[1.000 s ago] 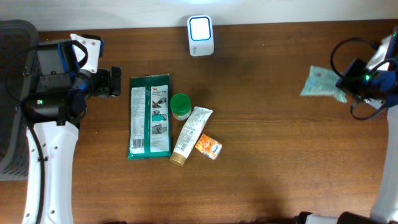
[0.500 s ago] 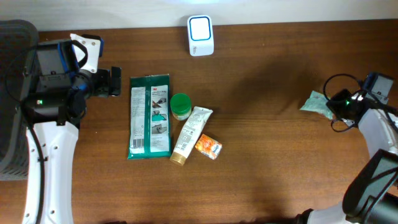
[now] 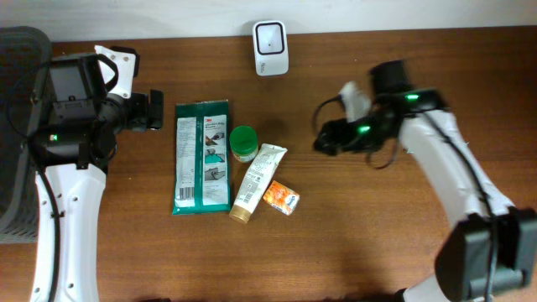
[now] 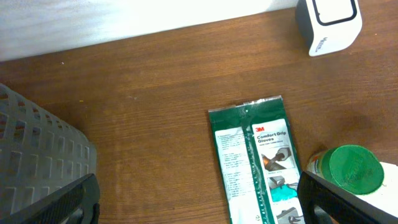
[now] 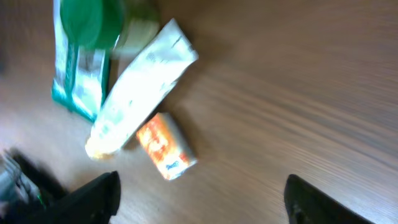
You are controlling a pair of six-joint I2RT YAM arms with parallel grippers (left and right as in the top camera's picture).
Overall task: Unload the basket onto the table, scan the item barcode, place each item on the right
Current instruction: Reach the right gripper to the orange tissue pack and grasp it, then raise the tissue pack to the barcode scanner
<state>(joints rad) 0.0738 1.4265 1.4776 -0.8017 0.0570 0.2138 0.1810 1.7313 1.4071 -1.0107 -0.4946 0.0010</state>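
Several items lie left of the table's middle: a green glove packet (image 3: 201, 157), a green-lidded jar (image 3: 243, 143), a white tube (image 3: 258, 182) and a small orange box (image 3: 281, 198). The white scanner (image 3: 271, 48) stands at the back edge. My right gripper (image 3: 323, 144) hovers just right of the items, open and holding nothing. In the blurred right wrist view the orange box (image 5: 166, 146) and the tube (image 5: 140, 87) lie ahead of the right gripper (image 5: 199, 196). My left gripper (image 3: 155, 111) is open beside the packet's top left corner. The left wrist view shows the packet (image 4: 258, 155) and the jar (image 4: 351, 169).
A grey mesh basket (image 3: 17, 126) stands on the table's left side and also fills the lower left of the left wrist view (image 4: 37, 155). Bare wood stretches right of the right arm. The table's back edge meets a white wall.
My right gripper has opened and swung from the far right edge to beside the items. The pale teal packet it held there is out of view. The left arm has not moved.
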